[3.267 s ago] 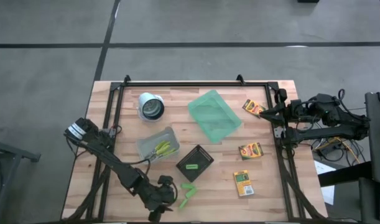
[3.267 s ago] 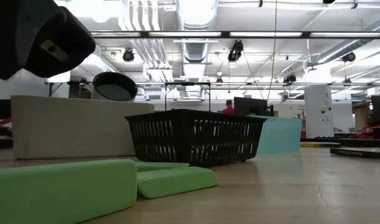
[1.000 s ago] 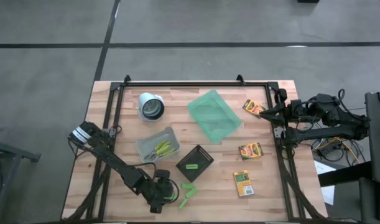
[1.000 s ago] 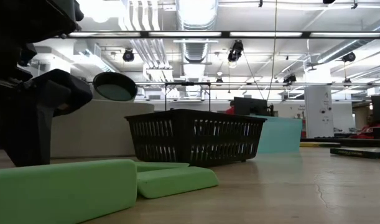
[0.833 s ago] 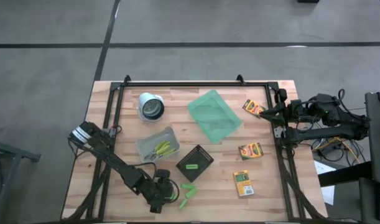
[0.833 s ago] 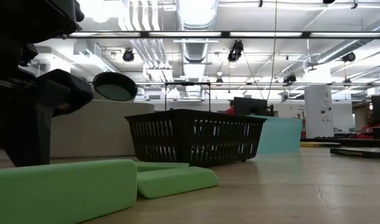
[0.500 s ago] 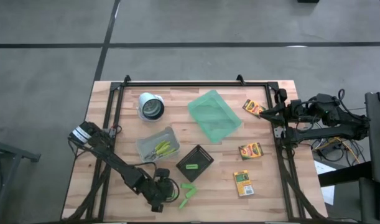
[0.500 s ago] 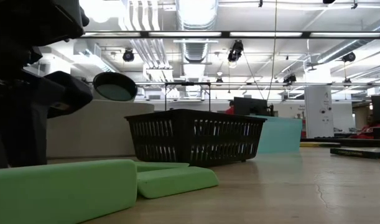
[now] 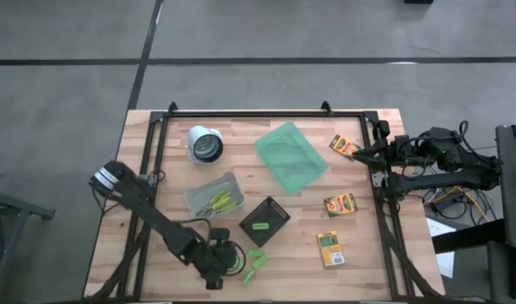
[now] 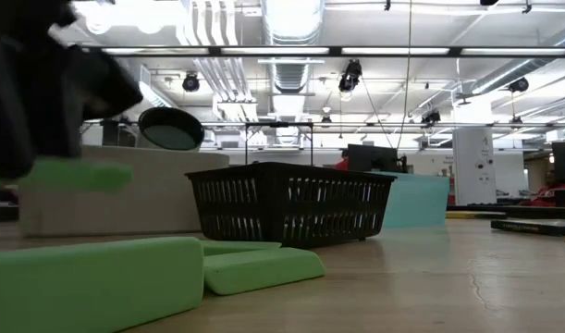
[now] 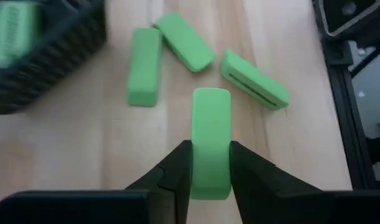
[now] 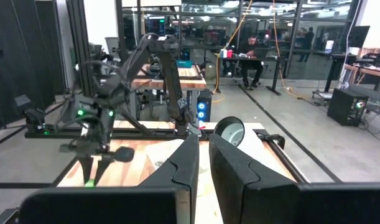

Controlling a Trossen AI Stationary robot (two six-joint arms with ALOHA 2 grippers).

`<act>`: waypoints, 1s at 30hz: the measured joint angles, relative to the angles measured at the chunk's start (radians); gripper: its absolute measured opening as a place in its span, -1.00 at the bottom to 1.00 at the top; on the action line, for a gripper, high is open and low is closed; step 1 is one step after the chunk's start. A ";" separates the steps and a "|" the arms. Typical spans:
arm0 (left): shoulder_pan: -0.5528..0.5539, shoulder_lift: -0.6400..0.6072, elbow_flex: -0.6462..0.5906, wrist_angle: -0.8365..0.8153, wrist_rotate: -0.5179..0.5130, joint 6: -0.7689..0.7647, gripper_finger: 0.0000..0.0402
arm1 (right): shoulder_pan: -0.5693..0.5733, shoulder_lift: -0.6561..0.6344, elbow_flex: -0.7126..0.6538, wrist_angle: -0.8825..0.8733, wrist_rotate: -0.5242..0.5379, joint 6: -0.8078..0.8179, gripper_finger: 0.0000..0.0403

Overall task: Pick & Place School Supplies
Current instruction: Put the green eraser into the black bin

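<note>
Green stick [image 11: 211, 142] | blocky, bright, rounded end | your left gripper [image 11: 209, 163] is clamping it above three more sticks [image 11: 143, 73] | right gripper [image 12: 203, 163] is sitting closed

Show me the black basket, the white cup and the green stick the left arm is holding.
black basket [image 9: 264, 221], high view, its rim.
white cup [image 9: 206, 144], high view, its opening.
green stick [image 11: 211, 134], left wrist view, its middle.

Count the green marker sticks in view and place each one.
5: one in the left end effector, three on the table, one in the black basket. Others may be hidden.
</note>
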 joint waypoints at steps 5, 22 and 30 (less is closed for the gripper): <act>0.047 -0.014 0.169 -0.235 -0.001 -0.039 -0.50 | 0.000 0.000 0.000 0.000 0.000 0.000 -0.82; 0.397 -0.014 0.396 -0.346 -0.018 -0.116 -0.50 | 0.000 0.000 0.000 0.000 0.000 0.000 -0.82; 0.441 -0.014 0.244 -0.186 -0.009 -0.144 -0.50 | 0.000 0.000 0.000 0.000 0.000 0.000 -0.82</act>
